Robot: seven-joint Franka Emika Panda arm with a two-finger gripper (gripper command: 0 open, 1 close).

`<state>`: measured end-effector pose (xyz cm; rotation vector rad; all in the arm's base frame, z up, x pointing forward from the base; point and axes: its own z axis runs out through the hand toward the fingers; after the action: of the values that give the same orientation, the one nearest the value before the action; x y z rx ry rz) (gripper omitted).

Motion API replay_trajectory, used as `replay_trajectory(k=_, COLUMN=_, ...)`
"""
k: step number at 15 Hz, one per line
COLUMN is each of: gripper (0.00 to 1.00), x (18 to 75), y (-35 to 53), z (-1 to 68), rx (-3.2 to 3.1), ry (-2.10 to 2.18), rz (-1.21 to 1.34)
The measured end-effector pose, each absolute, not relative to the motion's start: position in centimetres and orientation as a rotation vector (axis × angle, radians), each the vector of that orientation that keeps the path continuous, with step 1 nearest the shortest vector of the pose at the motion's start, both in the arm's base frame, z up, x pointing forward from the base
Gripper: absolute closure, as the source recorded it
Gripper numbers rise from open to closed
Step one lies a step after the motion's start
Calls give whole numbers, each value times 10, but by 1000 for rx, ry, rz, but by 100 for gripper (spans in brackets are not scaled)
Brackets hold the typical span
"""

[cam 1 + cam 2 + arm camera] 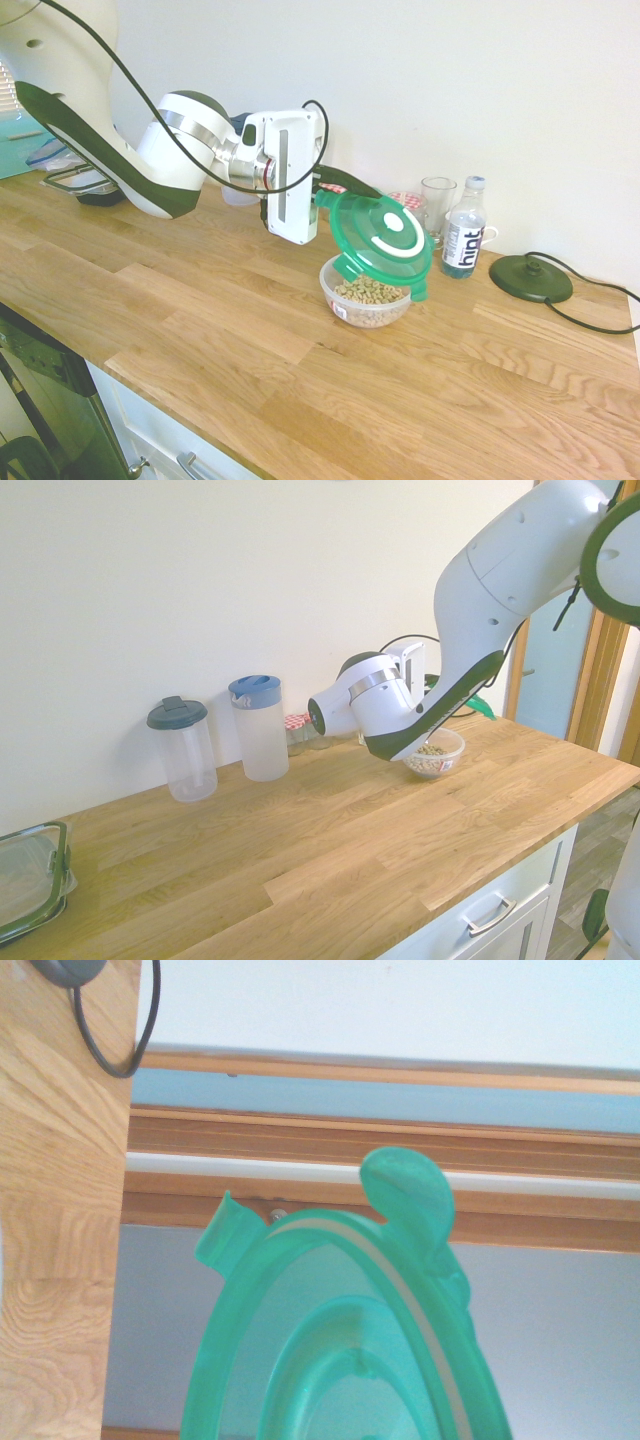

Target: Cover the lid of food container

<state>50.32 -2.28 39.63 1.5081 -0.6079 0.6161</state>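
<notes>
Apparently pinching the lid (381, 236), the hand (327, 187) tilts it over the food container (368, 291).

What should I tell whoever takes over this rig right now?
Gripper: shut on the green lid, held tilted over the counter.
Food container: open on the wooden counter, cereal rings inside, directly under the lid's lower edge.
Done: lid picked up and brought above the bowl.
Left: level the lid, seat it on the rim, release.
Nearby: water bottle and a glass behind the bowl.
</notes>
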Motion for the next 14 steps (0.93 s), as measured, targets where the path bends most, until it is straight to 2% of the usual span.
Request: replay_trajectory(k=14, gripper=100, x=539, y=5, z=349, rx=1492, ry=-580, rz=577)
